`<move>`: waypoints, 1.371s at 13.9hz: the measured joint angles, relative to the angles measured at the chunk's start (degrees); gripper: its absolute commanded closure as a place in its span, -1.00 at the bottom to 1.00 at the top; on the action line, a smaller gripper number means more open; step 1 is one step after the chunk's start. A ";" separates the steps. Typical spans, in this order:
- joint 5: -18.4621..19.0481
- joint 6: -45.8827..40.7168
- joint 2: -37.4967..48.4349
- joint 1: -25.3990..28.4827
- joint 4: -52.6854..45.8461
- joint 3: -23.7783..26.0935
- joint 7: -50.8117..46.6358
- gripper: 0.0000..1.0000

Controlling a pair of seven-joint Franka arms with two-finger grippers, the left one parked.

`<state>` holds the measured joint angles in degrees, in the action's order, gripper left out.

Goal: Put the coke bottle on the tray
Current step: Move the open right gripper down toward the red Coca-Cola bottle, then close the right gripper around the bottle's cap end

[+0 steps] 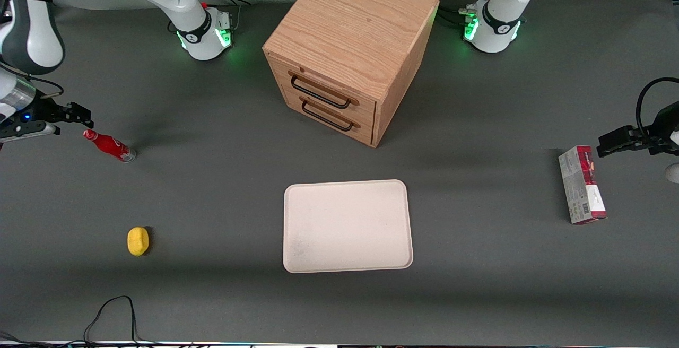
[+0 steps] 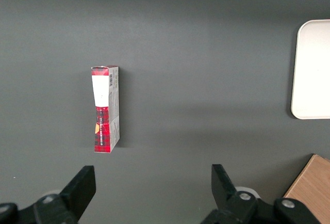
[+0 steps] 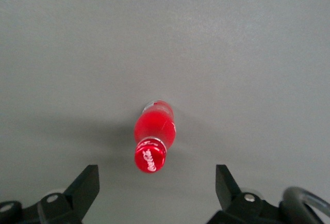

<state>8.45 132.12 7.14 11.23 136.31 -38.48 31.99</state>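
The coke bottle [image 1: 109, 146] is small and red with a red cap and a silvery base. It stands upright on the grey table toward the working arm's end. In the right wrist view its cap [image 3: 150, 159] faces the camera. My right gripper [image 1: 79, 115] hovers above the bottle, open and empty; the fingers [image 3: 87, 180] stand wide apart on either side of the cap, well clear of it. The cream-white tray [image 1: 347, 226] lies flat and empty in mid-table, in front of the cabinet's drawers, and its rim shows in the left wrist view [image 2: 309, 69].
A wooden two-drawer cabinet [image 1: 350, 51] stands farther from the front camera than the tray. A yellow lemon-like object [image 1: 138, 241] lies nearer the camera than the bottle. A red-and-grey carton [image 1: 582, 184] lies toward the parked arm's end. A black cable [image 1: 114, 311] loops at the front edge.
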 measured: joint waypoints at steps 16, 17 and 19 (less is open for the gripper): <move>0.05 5.12 -5.00 0.12 1.55 -0.08 0.09 -0.23; 0.05 5.12 -5.02 0.12 1.56 -0.08 0.13 -0.02; 0.04 5.12 -5.03 0.13 1.56 -0.08 0.16 0.31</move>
<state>8.49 137.23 2.10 11.36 137.86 -38.56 32.15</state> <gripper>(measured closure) 0.357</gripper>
